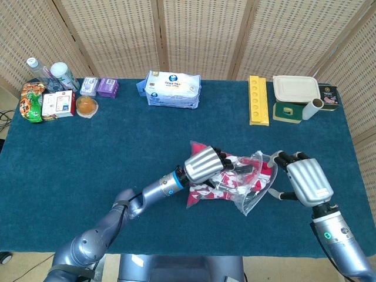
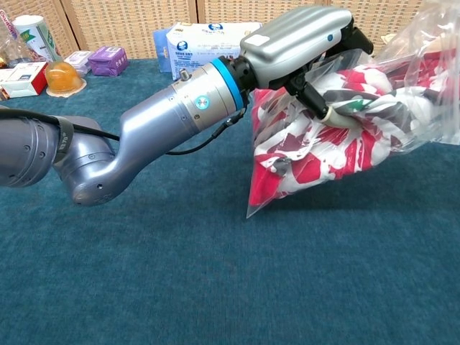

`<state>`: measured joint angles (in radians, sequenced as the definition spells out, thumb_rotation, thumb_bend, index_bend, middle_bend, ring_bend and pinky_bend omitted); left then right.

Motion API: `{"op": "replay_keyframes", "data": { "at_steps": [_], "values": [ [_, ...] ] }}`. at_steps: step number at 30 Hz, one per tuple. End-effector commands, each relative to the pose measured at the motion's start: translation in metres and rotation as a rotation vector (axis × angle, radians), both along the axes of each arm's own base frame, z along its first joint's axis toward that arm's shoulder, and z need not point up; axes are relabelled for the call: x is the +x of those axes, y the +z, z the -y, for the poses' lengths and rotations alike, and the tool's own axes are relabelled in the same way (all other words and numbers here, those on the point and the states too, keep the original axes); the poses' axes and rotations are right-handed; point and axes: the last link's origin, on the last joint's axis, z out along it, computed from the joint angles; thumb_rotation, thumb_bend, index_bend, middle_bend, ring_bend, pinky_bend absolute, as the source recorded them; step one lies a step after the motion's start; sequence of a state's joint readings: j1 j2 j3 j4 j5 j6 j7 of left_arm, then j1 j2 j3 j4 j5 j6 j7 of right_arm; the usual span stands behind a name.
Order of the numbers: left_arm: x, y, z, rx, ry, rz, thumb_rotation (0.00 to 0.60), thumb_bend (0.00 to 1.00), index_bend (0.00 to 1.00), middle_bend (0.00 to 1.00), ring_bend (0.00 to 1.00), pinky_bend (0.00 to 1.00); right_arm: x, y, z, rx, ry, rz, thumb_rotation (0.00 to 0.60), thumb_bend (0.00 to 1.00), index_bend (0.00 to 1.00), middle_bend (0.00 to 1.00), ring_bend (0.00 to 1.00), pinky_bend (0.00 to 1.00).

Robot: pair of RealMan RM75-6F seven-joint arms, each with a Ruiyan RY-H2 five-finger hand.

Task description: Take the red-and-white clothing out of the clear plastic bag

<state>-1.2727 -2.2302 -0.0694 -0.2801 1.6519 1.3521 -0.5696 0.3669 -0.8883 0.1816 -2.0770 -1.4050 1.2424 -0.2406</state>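
Observation:
The clear plastic bag (image 1: 244,191) is held up mid-table over the blue cloth with the red-and-white clothing (image 1: 226,179) bunched inside it. My left hand (image 1: 204,165) grips the bag's left part from above, fingers pressing the plastic and fabric. In the chest view the left hand (image 2: 298,42) lifts the bag (image 2: 402,108) so that the clothing (image 2: 316,154) hangs with one corner on the table. My right hand (image 1: 305,181) is at the bag's right edge, back upward. Its fingertips (image 1: 281,157) reach the bag's mouth, with the thumb spread apart below. The chest view does not show it.
A wet-wipes pack (image 1: 173,89) sits at the back centre. A yellow tray (image 1: 258,100), a white lidded box (image 1: 295,90) and a roll (image 1: 311,108) stand back right. Bottles (image 1: 36,69), small boxes (image 1: 57,104) and purple packs (image 1: 107,87) crowd the back left corner.

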Motion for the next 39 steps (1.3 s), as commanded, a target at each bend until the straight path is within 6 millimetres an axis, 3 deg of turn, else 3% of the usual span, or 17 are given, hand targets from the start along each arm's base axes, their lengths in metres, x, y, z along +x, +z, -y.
{"op": "replay_keyframes", "data": {
  "at_steps": [1, 10, 18, 21, 39],
  "values": [
    [0.001, -0.001, 0.000, 0.008, 0.000, -0.009, 0.600, 0.13, 0.83, 0.71, 0.70, 0.71, 0.001, 0.001, 0.000, -0.006, -0.003, -0.001, 0.516, 0.07, 0.41, 0.42, 0.62, 0.42],
    [0.003, -0.001, 0.000, 0.017, 0.000, -0.006, 0.600, 0.13, 0.83, 0.71, 0.70, 0.69, 0.000, 0.001, 0.003, -0.025, 0.000, -0.019, 0.458, 0.07, 0.44, 0.54, 0.77, 0.55],
    [0.003, 0.000, -0.002, 0.025, 0.005, -0.009, 0.600, 0.12, 0.82, 0.71, 0.70, 0.69, 0.002, 0.001, 0.004, -0.051, 0.004, -0.058, 0.414, 0.07, 0.48, 0.71, 0.97, 0.78],
    [0.004, 0.000, -0.002, 0.029, 0.005, -0.007, 0.600, 0.12, 0.83, 0.71, 0.70, 0.68, 0.003, 0.001, 0.004, -0.053, -0.001, -0.068, 0.404, 0.07, 0.49, 0.74, 1.00, 0.85],
    [0.007, 0.004, -0.005, 0.031, 0.014, 0.019, 0.600, 0.12, 0.82, 0.71, 0.70, 0.68, 0.003, -0.014, 0.002, -0.041, 0.010, -0.122, 0.413, 0.07, 0.49, 0.73, 1.00, 0.88]
  ]
}}
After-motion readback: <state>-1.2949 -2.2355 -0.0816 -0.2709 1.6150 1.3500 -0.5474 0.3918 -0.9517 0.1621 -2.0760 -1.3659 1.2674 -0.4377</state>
